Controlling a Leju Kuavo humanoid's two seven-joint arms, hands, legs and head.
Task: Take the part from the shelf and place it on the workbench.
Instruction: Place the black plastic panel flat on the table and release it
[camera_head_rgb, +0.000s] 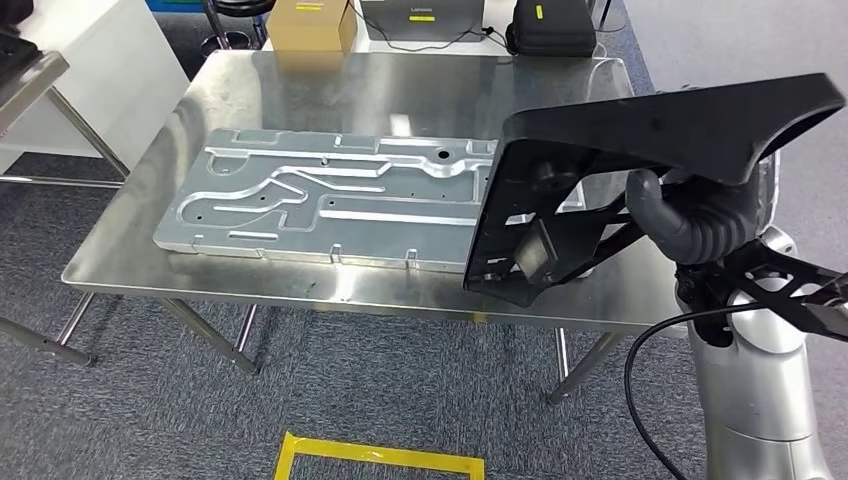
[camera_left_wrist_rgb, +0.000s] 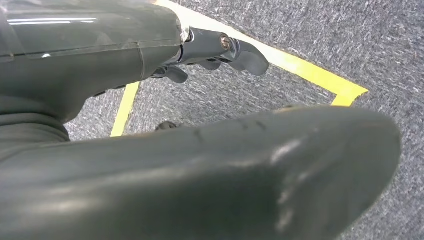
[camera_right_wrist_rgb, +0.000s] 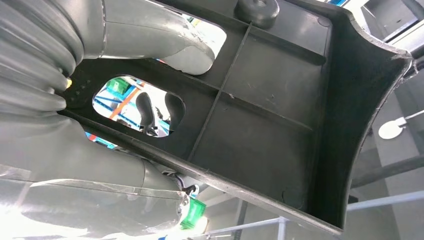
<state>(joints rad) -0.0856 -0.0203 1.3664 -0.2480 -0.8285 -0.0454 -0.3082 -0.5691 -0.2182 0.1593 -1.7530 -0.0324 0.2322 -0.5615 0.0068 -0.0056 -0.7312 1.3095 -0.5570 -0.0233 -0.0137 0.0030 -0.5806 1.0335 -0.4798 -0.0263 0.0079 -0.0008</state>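
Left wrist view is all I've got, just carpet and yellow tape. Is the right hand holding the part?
Observer: Yes, the right hand grips the black part.
Operator: Is it over the workbench?
Observer: It is in front of the workbench's right end, not yet set down.
Operator: Anything already on the bench?
Observer: A large grooved metal plate lies flat, covering much of it.

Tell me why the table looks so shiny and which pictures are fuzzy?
Head view: ceiling light glares off the steel table, sharp picture. Left wrist view: the left hand sits too close, so it blurs. Right wrist view: bright background shines through the hole in the black part held by the right hand.
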